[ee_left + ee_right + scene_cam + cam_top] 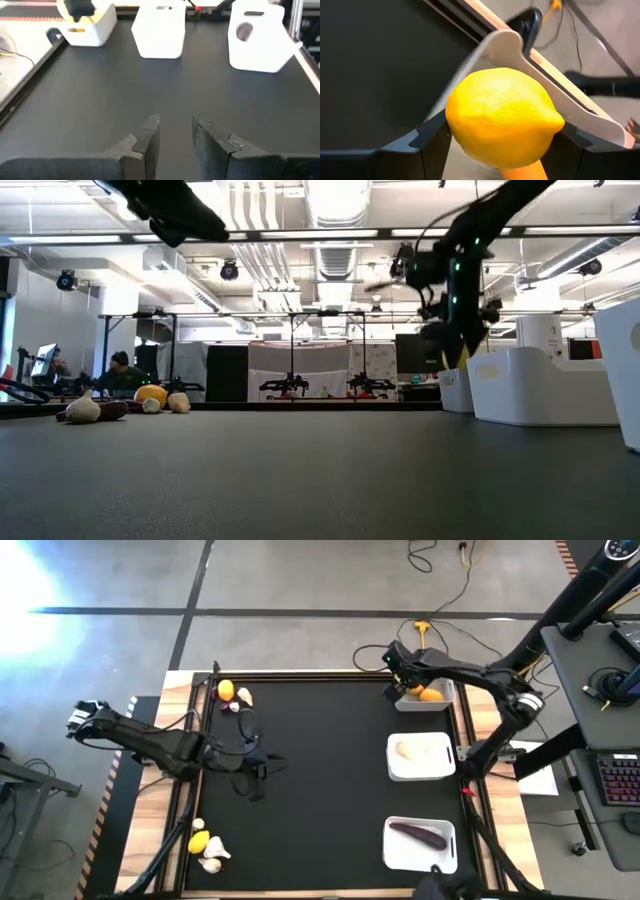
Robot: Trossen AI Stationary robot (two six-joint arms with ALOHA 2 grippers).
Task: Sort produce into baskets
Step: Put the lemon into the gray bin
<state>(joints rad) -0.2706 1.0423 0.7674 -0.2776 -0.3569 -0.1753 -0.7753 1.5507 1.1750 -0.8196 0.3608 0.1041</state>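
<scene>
My right gripper (408, 686) is shut on a yellow lemon (502, 117) over the far-right white basket (443, 702). Another orange-yellow fruit (431, 694) lies in that basket. The middle basket (421, 772) holds a whitish bulb (406, 750). The near basket (420, 860) holds a dark purple eggplant (418, 834). My left gripper (262, 772) is open and empty, high over the black mat at centre left; it also shows in the left wrist view (176, 132). My right gripper pinches the lemon by its two opposite sides (451, 125) between its two fingers (427, 140). The lemon is lifted clear, above the basket's near corner (505, 40) and the orange fruit (520, 172) below it.
A lemon (226, 690), a bulb (244, 697) and a purple bit (232, 707) lie at the mat's far left corner. A lemon (199, 842) and two bulbs (212, 858) lie at its near left corner. The mat's middle (330, 780) is bare.
</scene>
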